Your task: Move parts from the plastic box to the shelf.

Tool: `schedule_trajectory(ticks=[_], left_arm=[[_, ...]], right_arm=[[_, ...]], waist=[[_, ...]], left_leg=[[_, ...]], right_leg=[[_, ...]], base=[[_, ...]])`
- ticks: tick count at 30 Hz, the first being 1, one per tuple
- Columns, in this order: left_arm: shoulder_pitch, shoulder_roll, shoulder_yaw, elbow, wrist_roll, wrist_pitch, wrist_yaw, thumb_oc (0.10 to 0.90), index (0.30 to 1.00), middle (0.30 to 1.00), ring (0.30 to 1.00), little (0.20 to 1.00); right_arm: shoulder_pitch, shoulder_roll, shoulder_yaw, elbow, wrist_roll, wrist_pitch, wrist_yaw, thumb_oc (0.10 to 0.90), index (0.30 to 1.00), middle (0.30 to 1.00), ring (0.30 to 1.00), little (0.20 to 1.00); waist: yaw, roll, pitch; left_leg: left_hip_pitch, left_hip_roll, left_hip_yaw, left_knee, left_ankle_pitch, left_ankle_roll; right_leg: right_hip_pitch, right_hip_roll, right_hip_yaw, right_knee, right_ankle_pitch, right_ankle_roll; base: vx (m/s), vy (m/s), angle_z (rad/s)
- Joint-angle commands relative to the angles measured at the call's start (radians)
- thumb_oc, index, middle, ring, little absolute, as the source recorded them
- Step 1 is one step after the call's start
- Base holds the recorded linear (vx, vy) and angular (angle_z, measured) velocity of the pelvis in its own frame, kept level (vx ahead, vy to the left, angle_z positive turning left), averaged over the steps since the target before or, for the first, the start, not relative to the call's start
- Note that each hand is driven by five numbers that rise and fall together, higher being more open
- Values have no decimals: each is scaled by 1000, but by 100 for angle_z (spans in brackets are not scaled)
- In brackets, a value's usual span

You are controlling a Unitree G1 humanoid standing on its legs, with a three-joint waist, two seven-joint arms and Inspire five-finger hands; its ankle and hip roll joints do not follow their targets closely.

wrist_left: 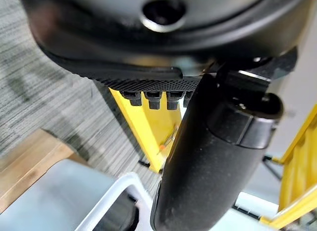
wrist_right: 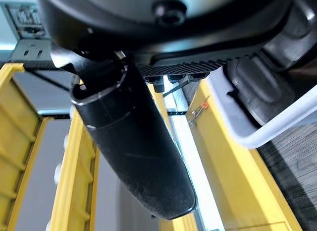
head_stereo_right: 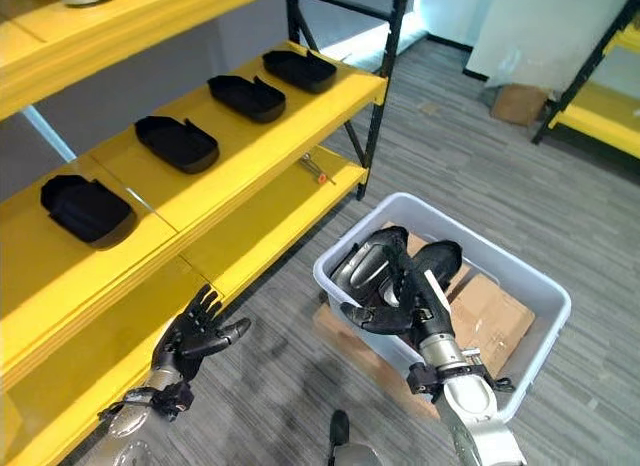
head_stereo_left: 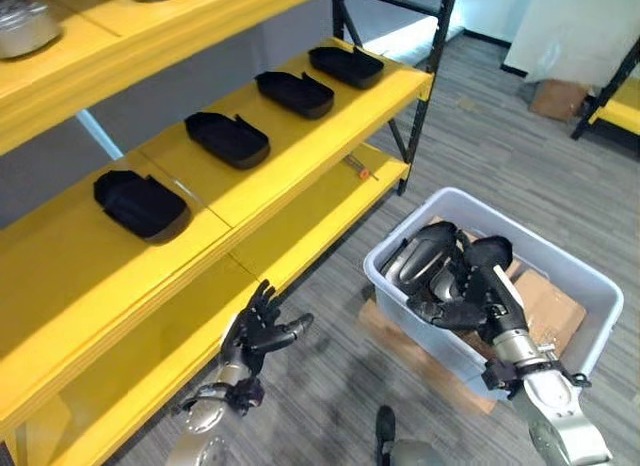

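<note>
A white plastic box [head_stereo_left: 530, 236] stands on the floor at the right, holding several black and grey moulded parts [head_stereo_left: 420, 256]. My right hand [head_stereo_left: 490, 286] hovers level, well above the box and those parts, its thumb [wrist_right: 133, 146] straight and nothing gripped; the box rim [wrist_right: 277, 127] and a dark part [wrist_right: 257, 87] lie below it. My left hand [head_stereo_left: 258, 331] hovers open and empty near the front edge of the lowest yellow shelf board [head_stereo_left: 150, 376]. Several black parts [head_stereo_left: 228, 138] lie in a row on the middle shelf [head_stereo_left: 300, 156].
Brown cardboard [head_stereo_left: 550, 306] lies in the box, and a flat wooden board [head_stereo_left: 400, 336] sits under it. A small orange-tipped tool [head_stereo_left: 357, 168] rests on the lower shelf. A cardboard box [head_stereo_left: 558, 98] and another yellow rack [head_stereo_left: 620, 101] stand far right.
</note>
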Motion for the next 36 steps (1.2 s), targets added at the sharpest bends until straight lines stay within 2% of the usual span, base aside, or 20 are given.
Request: schedule_trajectory(ticks=[1,3,4,5,6,7,8,9,11,12,13,14,16,19,22,23,26,30,35,36], left_arm=[[-61,37,23,-74,-14,-110,8,900,1000,1000,1000,1000],[-72,36,13,-71,-14,-109,11,900,1000,1000,1000,1000],[-76,33,9,-71,-16,-109,13,900,1000,1000,1000,1000],[-71,34,5,-73,-16,-109,14,900,1000,1000,1000,1000],[-66,32,3,-75,-17,-108,16,900,1000,1000,1000,1000],[-47,30,10,-83,-19,-108,13,900,1000,1000,1000,1000],[-39,29,12,-84,-18,-109,11,900,1000,1000,1000,1000],[-34,27,16,-79,-12,-115,9,900,1000,1000,1000,1000],[-35,27,17,-79,-12,-115,9,900,1000,1000,1000,1000],[-31,23,23,-68,-2,-123,16,900,1000,1000,1000,1000],[-30,20,25,-66,-4,-124,15,900,1000,1000,1000,1000],[-29,15,29,-59,0,-128,16,900,1000,1000,1000,1000],[-17,9,33,-62,-5,-129,8,900,1000,1000,1000,1000],[-13,5,28,-64,-7,-132,6,900,1000,1000,1000,1000],[-27,21,22,-75,-12,-133,8,900,1000,1000,1000,1000],[-35,33,23,-76,-5,-136,16,900,1000,1000,1000,1000],[-45,42,27,-76,-7,-140,25,900,1000,1000,1000,1000],[-66,63,31,-70,-1,-142,46,900,1000,1000,1000,1000],[-84,69,30,-64,13,-143,56,900,1000,1000,1000,1000],[-94,69,27,-61,14,-143,62,900,1000,1000,1000,1000]], right_arm=[[-73,27,-63,-140,0,-150,-26,900,1000,1000,1000,1000],[-66,26,-70,-144,-5,-156,-35,900,1000,1000,1000,1000],[-59,22,-80,-150,3,-161,-37,900,1000,1000,1000,1000],[-46,22,-91,-147,-3,-160,-40,900,1000,1000,1000,1000],[-51,23,-88,-141,-5,-160,-42,900,1000,1000,1000,1000],[-60,21,-90,-133,0,-163,-39,900,1000,1000,1000,1000],[-58,22,-92,-129,3,-163,-37,900,1000,1000,1000,1000],[-65,26,-87,-102,7,-165,-41,900,1000,1000,1000,1000],[-66,26,-87,-102,7,-165,-41,900,1000,1000,1000,1000],[-79,28,-74,-88,-6,-168,-46,900,1000,1000,1000,1000],[-81,27,-72,-88,-4,-164,-40,900,1000,1000,1000,1000],[-92,22,-70,-77,-8,-163,-34,900,1000,1000,1000,1000],[-93,14,-77,-71,-1,-159,-29,900,1000,1000,1000,1000],[-95,24,-70,-67,11,-157,-20,900,1000,1000,1000,1000],[-91,40,-70,-66,27,-143,-18,900,1000,1000,1000,1000],[-101,48,-55,-63,17,-137,-19,900,1000,1000,1000,1000],[-119,58,-39,-57,16,-129,-18,900,1000,1000,1000,1000],[-139,74,-16,-56,-3,-115,-20,900,1000,1000,1000,1000],[-167,81,9,-60,-22,-108,-21,900,1000,1000,1000,1000],[-188,83,23,-65,-42,-105,-26,900,1000,1000,1000,1000]], waist=[[10,-57,8],[15,-63,24],[21,-82,42],[33,-98,51],[59,-114,59],[62,-133,67],[65,-139,65],[89,-140,83],[89,-140,82],[127,-130,93],[131,-125,94],[142,-111,88],[137,-103,79],[141,-100,69],[128,-105,59],[121,-112,52],[124,-120,45],[111,-132,31],[106,-141,33],[104,-146,48]], left_leg=[[32,26,-18,119,4,-32],[3,40,-58,204,35,-29],[-47,19,-99,316,47,8],[-108,-38,-172,331,33,39],[-184,-130,-270,304,-18,80],[-238,-126,-301,234,-39,83],[-249,-118,-292,216,-27,78],[-287,-108,-327,125,35,64],[-288,-108,-327,121,39,64],[-309,-133,-464,22,105,41],[-308,-136,-487,-8,115,28],[-307,-150,-550,-43,125,12],[-287,-162,-567,-46,94,20],[-259,-175,-580,-43,69,31],[-235,-194,-518,-20,36,48],[-232,-212,-487,8,1,72],[-227,-225,-442,28,-24,90],[-204,-259,-369,21,-63,129],[-198,-285,-317,-1,-81,150],[-190,-296,-290,-12,-91,157]], right_leg=[[15,-45,38,52,-15,43],[35,-15,51,38,-26,18],[49,-3,66,20,-15,-12],[57,-3,85,12,-24,-14],[56,-14,115,11,-20,-5],[78,-13,155,1,-23,10],[81,-15,169,-1,-18,11],[103,-13,199,-4,-23,13],[101,-13,199,-5,-21,13],[121,1,255,-14,-21,24],[123,7,274,-14,-22,22],[135,16,314,-25,-27,30],[154,15,349,-32,-37,36],[169,5,389,-32,-42,46],[187,-39,403,-32,-50,62],[180,-66,429,-28,-44,84],[159,-88,459,-23,-31,105],[108,-131,502,-20,25,154],[58,-152,528,-25,71,184],[31,-165,515,-20,104,203]], base=[[61,-246,-19],[41,-265,-27],[38,-267,-32],[47,-158,-40],[157,-39,-48],[172,18,-39],[245,73,-93],[143,98,-94],[112,105,-94],[167,156,-73],[275,254,-81],[142,125,-82],[155,178,-127],[148,211,-74],[169,297,-70],[96,271,-42],[44,202,-50],[37,225,-50],[-13,165,-41],[-50,123,-28]])
